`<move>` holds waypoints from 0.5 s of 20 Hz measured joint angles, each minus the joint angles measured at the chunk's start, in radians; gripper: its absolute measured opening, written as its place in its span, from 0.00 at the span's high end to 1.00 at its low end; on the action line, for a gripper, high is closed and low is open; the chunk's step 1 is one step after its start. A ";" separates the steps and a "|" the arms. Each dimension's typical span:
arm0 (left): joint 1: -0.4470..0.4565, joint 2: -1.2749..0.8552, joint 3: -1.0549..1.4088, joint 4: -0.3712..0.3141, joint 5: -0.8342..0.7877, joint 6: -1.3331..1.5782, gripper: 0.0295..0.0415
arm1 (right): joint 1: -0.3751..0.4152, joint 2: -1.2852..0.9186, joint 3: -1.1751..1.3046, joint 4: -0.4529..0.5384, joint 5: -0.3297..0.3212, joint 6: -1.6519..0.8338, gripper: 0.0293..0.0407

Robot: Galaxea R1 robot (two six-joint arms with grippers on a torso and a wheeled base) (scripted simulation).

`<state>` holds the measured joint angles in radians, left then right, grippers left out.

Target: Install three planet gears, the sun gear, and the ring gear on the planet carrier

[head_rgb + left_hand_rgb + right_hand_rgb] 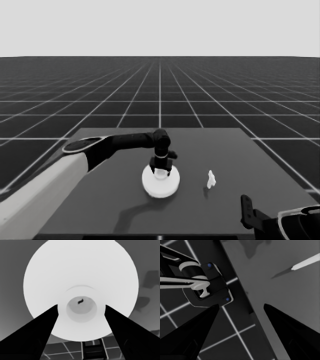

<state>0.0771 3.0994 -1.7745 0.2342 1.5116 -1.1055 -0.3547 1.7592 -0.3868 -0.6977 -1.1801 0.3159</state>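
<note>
Reaching in from the head view's nine o'clock side, the left arm hangs its black two-fingered left gripper (160, 169) straight down over the table's middle, right on top of the large white smooth-rimmed round part (161, 183). That disc is the only big round thing in sight on the dark table (260, 170), so the smaller round part and the gears cannot be seen (nothing of them shows around its rim). In the left wrist view the same larger round part (80, 272) fills most of the picture, with its raised central hub (81, 308) sitting between the two dark fingers (37, 332). The fingers stand apart, one at each side of the hub; whether they actually press on it I cannot tell.

At about three o'clock from the disc, well apart from it, a thin white piece (211, 179) stands alone on the table; the right wrist view shows it as a pale sliver (306, 262) with its shadow.

The right gripper (248, 214) waits at the head view's five o'clock corner, off the table's near edge, its fingers (192, 335) spread wide with nothing between them.
</note>
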 joint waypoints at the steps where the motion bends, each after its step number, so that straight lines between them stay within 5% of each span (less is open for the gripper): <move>1: 0.000 0.000 0.000 0.000 0.000 0.009 0.56 | 0.000 0.000 0.000 0.000 0.000 0.000 0.19; 10: 0.000 0.000 0.000 0.000 0.000 0.087 0.56 | 0.000 0.000 0.000 0.000 0.000 0.000 0.19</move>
<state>0.0769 3.0994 -1.7745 0.2342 1.5116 -1.0182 -0.3547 1.7592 -0.3868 -0.6977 -1.1801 0.3159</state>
